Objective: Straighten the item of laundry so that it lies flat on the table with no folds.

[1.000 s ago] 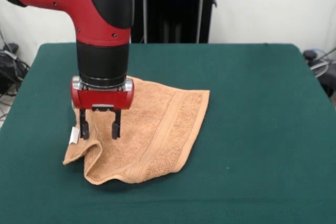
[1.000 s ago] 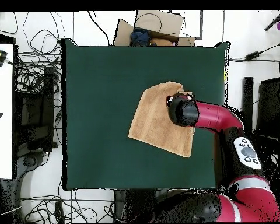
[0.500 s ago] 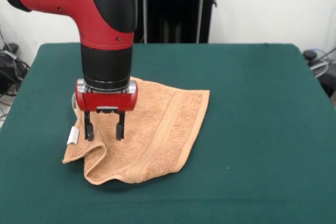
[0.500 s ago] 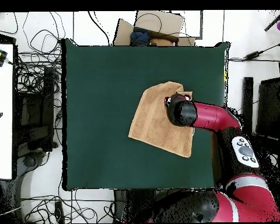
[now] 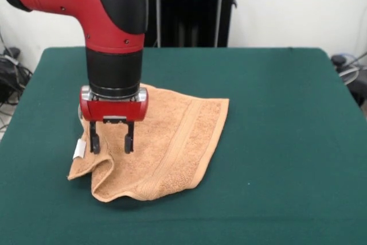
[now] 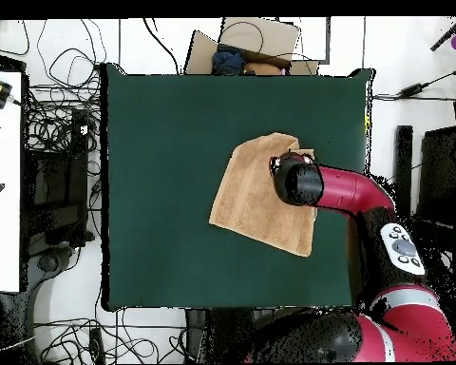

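Note:
The item of laundry (image 5: pixel 172 142) is a light orange-tan towel lying on the green table (image 5: pixel 275 130), left of centre in the front view. Its near-left corner is folded over into a raised ridge, and a small white tag (image 5: pixel 79 148) sticks out at its left edge. My gripper (image 5: pixel 109 142) hangs open just above that folded corner, its two black fingers pointing down at either side of the ridge with nothing held. From overhead the towel (image 6: pixel 251 195) shows as a slanted rectangle, and the arm's head (image 6: pixel 298 182) covers its right corner and hides the gripper.
The table (image 6: pixel 175 143) is far wider than the towel on every side. Cables and a white desk (image 6: pixel 2 181) lie off the table's left edge in the overhead view, and a cardboard box (image 6: pixel 246 43) sits beyond its top edge.
The gripper shifted slightly right over the folded corner, then back left a little. It stayed open, and the towel has not moved.

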Action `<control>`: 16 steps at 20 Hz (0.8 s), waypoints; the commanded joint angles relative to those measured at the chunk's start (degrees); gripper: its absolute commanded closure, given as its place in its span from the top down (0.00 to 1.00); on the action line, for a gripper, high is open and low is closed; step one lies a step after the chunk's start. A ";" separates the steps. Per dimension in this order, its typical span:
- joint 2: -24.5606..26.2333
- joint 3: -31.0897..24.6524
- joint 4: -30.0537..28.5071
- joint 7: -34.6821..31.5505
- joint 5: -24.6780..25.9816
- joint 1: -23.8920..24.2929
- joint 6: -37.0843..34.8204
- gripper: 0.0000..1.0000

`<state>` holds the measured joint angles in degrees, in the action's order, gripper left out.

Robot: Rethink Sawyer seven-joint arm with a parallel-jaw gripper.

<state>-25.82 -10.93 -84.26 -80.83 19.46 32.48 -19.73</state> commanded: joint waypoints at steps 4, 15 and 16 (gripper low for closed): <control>13.08 -11.10 9.73 10.05 1.84 8.17 -7.79 1.00; 15.21 -11.94 13.29 8.06 5.08 7.45 -7.72 1.00; 15.33 -11.94 13.56 7.86 5.16 7.31 -7.84 1.00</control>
<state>-16.52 -18.82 -73.73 -80.29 20.10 42.02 -26.28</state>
